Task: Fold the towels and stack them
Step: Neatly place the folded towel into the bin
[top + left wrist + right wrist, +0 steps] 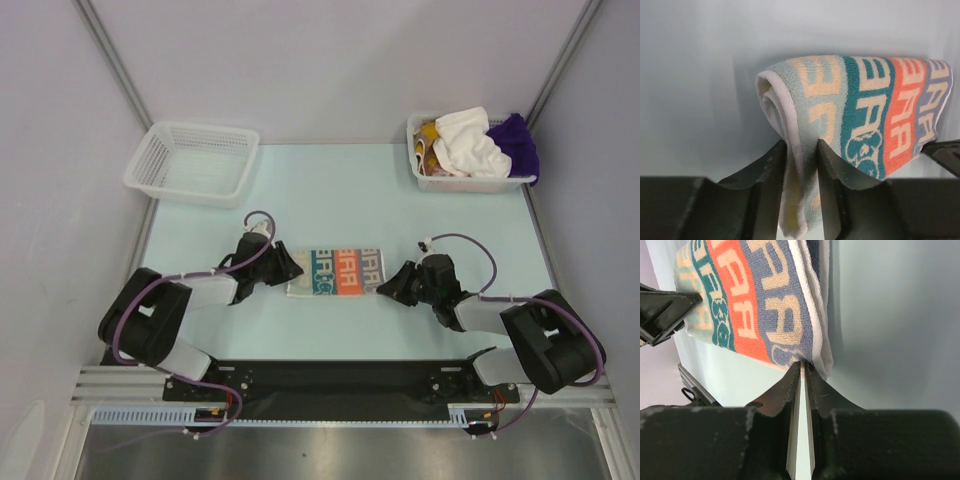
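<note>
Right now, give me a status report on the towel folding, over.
Left jaws shut on printed towel, rolled end. Right jaws pinching its opposite corner. Towel folded on the table, not yet stacked. Nothing blocking.

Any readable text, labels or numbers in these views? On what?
"AA": big block letters, repeated along the orange and grey-blue stripes of the printed towel. The letter next to them could be B or E, cannot tell.
Teal stripe of the same towel: similar lettering and a small figure, partly folded under, not readable.
Left basket, right basket, table: no text visible.
</note>
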You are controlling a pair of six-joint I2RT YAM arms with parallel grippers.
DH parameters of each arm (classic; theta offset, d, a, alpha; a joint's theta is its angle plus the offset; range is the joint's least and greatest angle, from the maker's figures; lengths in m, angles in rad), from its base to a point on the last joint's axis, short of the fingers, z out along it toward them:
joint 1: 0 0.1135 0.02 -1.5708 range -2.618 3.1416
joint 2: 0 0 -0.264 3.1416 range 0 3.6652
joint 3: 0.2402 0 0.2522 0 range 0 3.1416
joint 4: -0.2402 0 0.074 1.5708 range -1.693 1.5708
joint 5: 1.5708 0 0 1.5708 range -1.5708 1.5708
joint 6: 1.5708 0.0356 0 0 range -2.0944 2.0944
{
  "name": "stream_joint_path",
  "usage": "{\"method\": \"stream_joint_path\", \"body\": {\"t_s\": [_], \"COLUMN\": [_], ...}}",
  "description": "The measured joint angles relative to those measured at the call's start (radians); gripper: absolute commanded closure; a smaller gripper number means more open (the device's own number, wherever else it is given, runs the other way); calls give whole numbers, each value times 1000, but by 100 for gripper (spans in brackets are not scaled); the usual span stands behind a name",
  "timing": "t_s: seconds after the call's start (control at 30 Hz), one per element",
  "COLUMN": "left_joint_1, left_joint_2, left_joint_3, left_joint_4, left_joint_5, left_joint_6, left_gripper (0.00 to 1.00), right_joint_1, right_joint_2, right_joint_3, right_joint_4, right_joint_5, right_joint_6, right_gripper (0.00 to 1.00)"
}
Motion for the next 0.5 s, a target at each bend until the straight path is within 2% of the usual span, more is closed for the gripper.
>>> {"method": "stream_joint_path", "body": {"t_s": [0.23, 0.33, 0.4, 0.5], "left_joint_1": [0, -2, -5, -16], "left_joint_2": [51, 75, 92, 114], "left_joint_3": [76, 140, 185, 249], "left_joint_4": [-84, -168, -224, -306], "left_joint_5": [-5, -14, -34, -81], "left_joint_6": [20, 50, 78, 128], "left_gripper": [100, 100, 100, 100], "right_joint_1": [1, 1, 6, 23], "right_joint_2": [-22, -32, -45, -90], "right_joint_3": [2, 11, 25, 49], "right_joint_4": [-26, -52, -78, -138], "right_joint_5": [11, 14, 23, 49], "right_joint_6": [-4, -8, -17, -37], "right_gripper": [85, 79, 69, 61]}}
